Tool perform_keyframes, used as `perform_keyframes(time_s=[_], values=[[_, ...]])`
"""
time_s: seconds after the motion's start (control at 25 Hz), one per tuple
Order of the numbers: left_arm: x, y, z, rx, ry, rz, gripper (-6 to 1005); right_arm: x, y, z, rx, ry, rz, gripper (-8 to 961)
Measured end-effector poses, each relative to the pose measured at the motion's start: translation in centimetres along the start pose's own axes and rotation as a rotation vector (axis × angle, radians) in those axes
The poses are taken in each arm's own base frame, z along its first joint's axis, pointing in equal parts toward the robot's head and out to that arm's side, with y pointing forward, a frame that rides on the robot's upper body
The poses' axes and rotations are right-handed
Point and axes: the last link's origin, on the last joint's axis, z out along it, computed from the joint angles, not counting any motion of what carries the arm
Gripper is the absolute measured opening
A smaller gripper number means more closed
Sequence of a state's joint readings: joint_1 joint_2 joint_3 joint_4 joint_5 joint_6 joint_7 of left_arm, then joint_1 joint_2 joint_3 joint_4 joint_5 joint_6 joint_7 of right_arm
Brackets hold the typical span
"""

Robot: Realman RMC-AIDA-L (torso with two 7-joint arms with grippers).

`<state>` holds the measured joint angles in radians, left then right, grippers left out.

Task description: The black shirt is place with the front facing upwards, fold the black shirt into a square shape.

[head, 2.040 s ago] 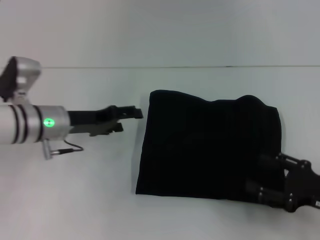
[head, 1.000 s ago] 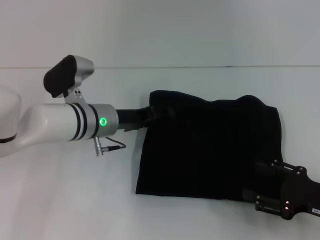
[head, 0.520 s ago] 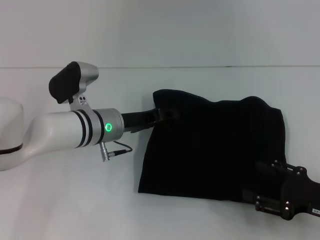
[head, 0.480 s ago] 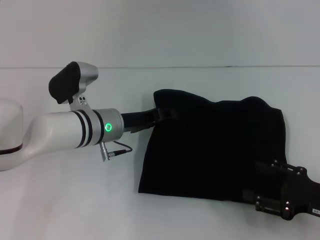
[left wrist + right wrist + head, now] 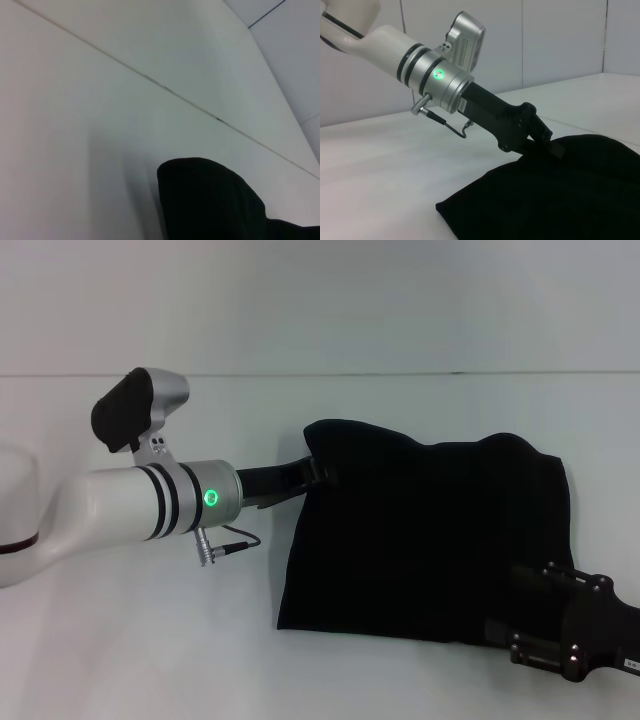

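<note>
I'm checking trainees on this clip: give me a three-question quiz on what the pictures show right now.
1. True or false: the black shirt lies fully spread with both sleeves out.
2. Which gripper is at the shirt's far left corner? A) left B) right
3. Fill in: the right gripper is at the shirt's near ____ corner.

Key: 1 false, it is already folded into a rough rectangle on the white table. 2 A, the left gripper. 3 right.
</note>
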<state>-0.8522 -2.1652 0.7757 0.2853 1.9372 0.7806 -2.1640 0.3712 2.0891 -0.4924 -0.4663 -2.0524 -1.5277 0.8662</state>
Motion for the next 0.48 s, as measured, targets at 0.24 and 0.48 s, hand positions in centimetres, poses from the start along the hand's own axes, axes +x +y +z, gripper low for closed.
perform_keyframes(time_s=[0.24, 0.48], values=[[-0.1, -0.5, -0.6, -0.027, 0.035, -0.073, 128, 0.0, 0.0, 0.0, 0.001, 0.000, 0.000, 806], [-0.3, -2.2, -2.0, -0.041, 0.099, -0.186, 81, -0.3, -0.3, 0.1, 0.004, -0.005, -0.006, 806]])
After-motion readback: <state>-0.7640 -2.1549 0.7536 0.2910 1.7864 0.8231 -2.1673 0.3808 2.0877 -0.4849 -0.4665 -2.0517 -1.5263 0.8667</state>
